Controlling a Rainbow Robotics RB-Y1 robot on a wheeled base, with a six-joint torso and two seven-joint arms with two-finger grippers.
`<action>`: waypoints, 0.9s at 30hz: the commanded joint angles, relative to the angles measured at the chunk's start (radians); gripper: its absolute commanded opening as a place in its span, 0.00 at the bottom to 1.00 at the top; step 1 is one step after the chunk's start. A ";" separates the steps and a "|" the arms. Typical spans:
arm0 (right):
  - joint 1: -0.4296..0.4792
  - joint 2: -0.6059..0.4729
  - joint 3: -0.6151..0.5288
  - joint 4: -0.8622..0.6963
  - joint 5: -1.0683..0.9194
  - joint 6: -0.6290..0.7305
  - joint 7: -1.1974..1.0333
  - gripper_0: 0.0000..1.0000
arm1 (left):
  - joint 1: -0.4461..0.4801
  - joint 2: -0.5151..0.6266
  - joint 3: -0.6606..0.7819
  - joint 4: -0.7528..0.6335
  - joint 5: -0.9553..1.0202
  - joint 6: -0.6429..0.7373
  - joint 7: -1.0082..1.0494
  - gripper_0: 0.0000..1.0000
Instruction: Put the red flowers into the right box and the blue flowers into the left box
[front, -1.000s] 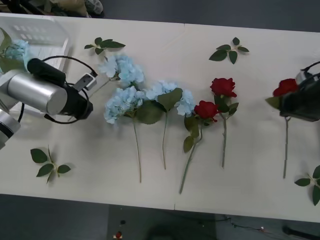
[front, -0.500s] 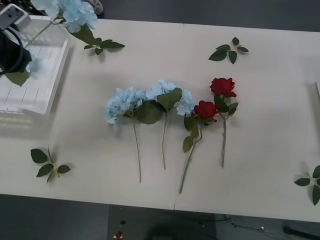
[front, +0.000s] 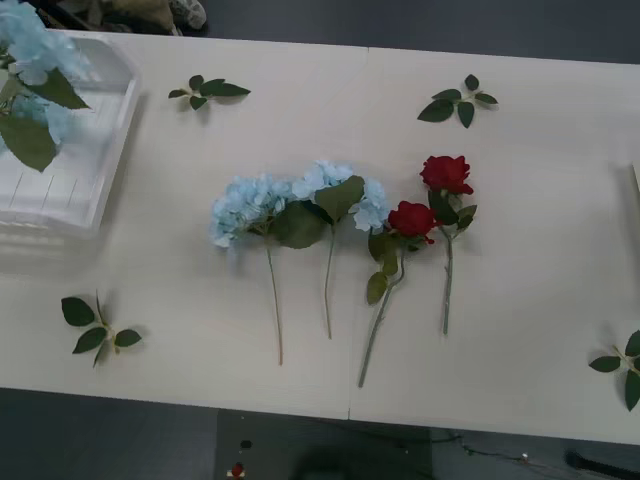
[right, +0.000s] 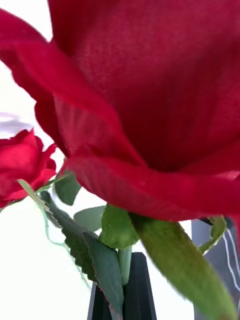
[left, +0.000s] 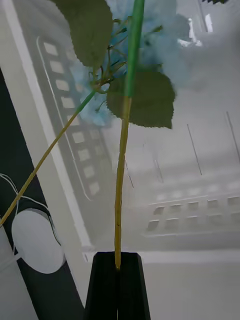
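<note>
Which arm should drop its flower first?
Right, probably: its pincer holds a red fabric rose by the stem, ready to release.

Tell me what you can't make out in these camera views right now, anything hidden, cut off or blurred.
- Front view: the left box and the blue flowers over it are cut off by the picture's left edge.
- Right wrist view: a close, blurred red flower hides whatever lies beyond the right tool, so where it hangs is unclear.
- Left wrist view: the blue flower's stem runs into the shut left tool; its bloom is blurred.
</note>
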 joint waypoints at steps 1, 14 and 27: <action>-0.062 0.023 0.021 0.075 0.012 -0.074 0.027 0.00 | -0.005 0.019 -0.059 0.063 -0.059 -0.111 -0.030 0.00; -0.063 0.039 0.036 0.135 0.000 -0.145 0.014 0.82 | -0.005 0.019 -0.188 0.183 -0.136 -0.335 -0.021 0.01; -0.059 0.039 0.035 0.133 -0.210 -0.068 0.022 1.00 | -0.003 0.005 -0.190 0.208 -0.122 -0.371 -0.021 0.75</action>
